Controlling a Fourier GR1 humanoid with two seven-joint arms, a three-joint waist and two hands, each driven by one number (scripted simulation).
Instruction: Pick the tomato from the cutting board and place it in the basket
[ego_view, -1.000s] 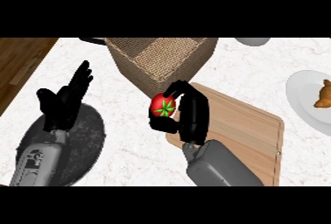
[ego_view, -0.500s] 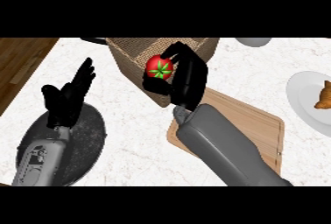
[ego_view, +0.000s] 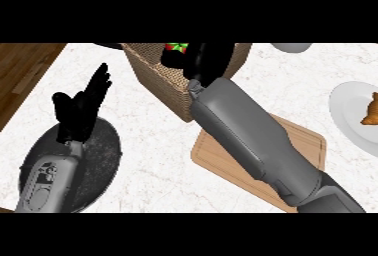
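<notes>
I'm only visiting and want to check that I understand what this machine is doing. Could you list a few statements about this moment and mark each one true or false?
1. The tomato lies on the cutting board. False: the right hand holds it over the basket.
2. The right forearm crosses above the cutting board. True.
3. The left hand grips a spoon. False: it is open, with its fingers up, and holds nothing.
4. A white plate with brown food on it shows at the view's right edge. True.
</notes>
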